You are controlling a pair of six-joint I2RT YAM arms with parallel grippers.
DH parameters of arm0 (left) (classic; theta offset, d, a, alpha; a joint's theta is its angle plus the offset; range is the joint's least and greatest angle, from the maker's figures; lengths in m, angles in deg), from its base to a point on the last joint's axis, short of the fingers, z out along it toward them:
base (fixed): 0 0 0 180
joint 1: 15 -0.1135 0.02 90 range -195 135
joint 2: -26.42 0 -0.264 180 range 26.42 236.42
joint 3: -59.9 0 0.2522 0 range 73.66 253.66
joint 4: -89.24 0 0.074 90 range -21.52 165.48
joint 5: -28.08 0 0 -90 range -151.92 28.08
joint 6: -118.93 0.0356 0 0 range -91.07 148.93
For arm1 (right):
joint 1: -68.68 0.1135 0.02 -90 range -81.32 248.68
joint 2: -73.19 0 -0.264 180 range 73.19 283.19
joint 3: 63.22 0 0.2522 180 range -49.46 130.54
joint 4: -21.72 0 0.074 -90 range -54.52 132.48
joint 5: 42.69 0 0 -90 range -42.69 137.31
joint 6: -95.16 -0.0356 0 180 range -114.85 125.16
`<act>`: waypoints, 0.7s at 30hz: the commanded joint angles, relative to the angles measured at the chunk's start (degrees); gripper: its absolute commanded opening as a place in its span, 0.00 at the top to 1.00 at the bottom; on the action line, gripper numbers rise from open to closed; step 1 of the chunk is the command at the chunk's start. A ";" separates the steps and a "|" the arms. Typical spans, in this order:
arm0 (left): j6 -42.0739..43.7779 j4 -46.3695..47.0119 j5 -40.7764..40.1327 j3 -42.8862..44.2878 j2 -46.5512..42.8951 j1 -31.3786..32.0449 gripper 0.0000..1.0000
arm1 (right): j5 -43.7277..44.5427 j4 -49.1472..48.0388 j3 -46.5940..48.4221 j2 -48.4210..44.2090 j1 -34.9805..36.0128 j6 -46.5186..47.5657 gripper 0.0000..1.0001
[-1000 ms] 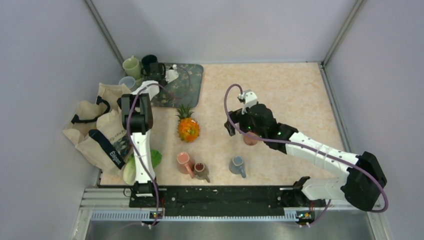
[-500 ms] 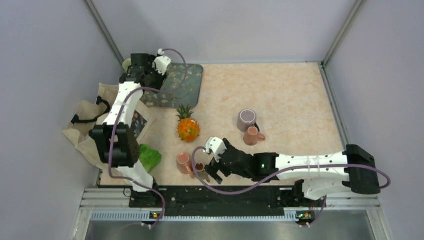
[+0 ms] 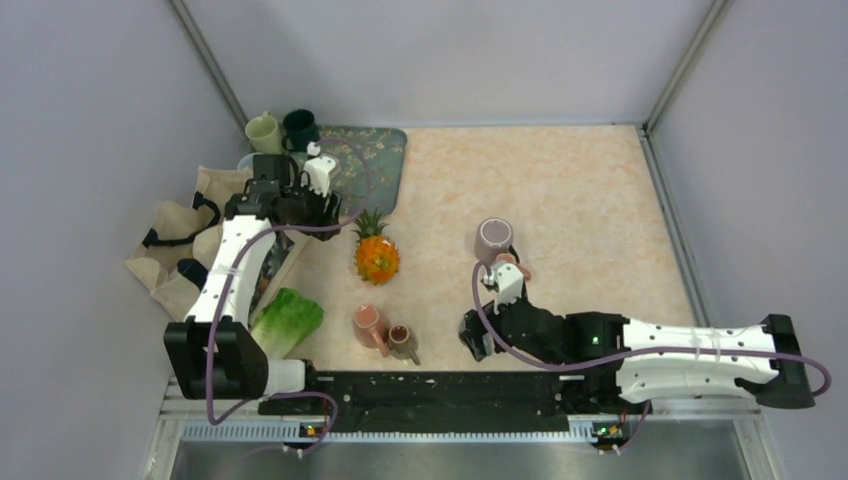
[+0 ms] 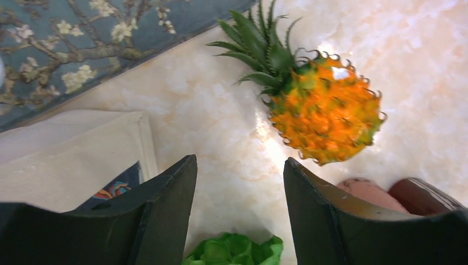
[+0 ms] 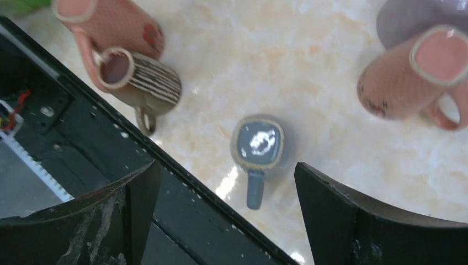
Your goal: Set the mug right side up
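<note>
- The right jaws stand spread wide and empty, one on each side of the blue-grey mug (image 5: 258, 142) and above it, touching nothing. That width seems chosen so they clear the body on the way down.
- I judge this mug to be the task's thing. It stands mouth-down on the surface (image 5: 309, 94) with its flat, glossy base up, close to the black rail (image 5: 66, 127) at the near edge.
- Its handle points toward the rail and lies in the gap between the jaws, not under either one. A close from here would probably land on the round wall, which is a firmer hold for lifting and flipping than the handle.
- A brown striped mug (image 5: 144, 78) stands upright just beside a pink mug (image 5: 107, 25), also upright.
- On the other side, a second pink mug (image 5: 405, 72) stands upright next to a purple mug (image 5: 419, 19).
- All four sit apart from the blue-grey mug, so there looks to be room to turn it without knocking a neighbour.
- The left jaws are parted too, with nothing between them. They hang over bare surface between the tote bag (image 4: 72, 160) and the pineapple (image 4: 325, 113), well apart from the task's mug, so they are likely just parked out of the way.
- Farther out in that view are a patterned mat (image 4: 83, 44) and a lettuce (image 4: 232, 248).
</note>
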State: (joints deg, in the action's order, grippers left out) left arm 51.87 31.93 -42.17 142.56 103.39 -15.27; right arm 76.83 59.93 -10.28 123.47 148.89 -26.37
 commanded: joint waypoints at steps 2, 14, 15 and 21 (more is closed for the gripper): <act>-3.07 -3.37 8.64 2.62 -2.13 0.01 0.36 | 0.09 5.56 -5.14 2.37 0.28 -10.39 0.12; -4.18 -4.88 11.92 4.07 -2.31 0.01 0.37 | 3.72 -7.29 -8.51 14.11 -1.64 -9.71 0.50; -4.13 -4.81 11.63 4.05 -2.31 0.01 0.37 | 3.41 -7.53 -8.35 15.15 -1.92 -9.23 0.54; -4.48 -4.67 12.81 4.40 -2.08 0.01 0.38 | 0.07 -9.60 -8.24 16.36 -4.56 -6.25 0.91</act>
State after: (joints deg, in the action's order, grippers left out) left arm 48.28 27.16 -32.01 145.27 102.74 -15.27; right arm 78.88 54.90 -18.74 139.60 146.92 -34.68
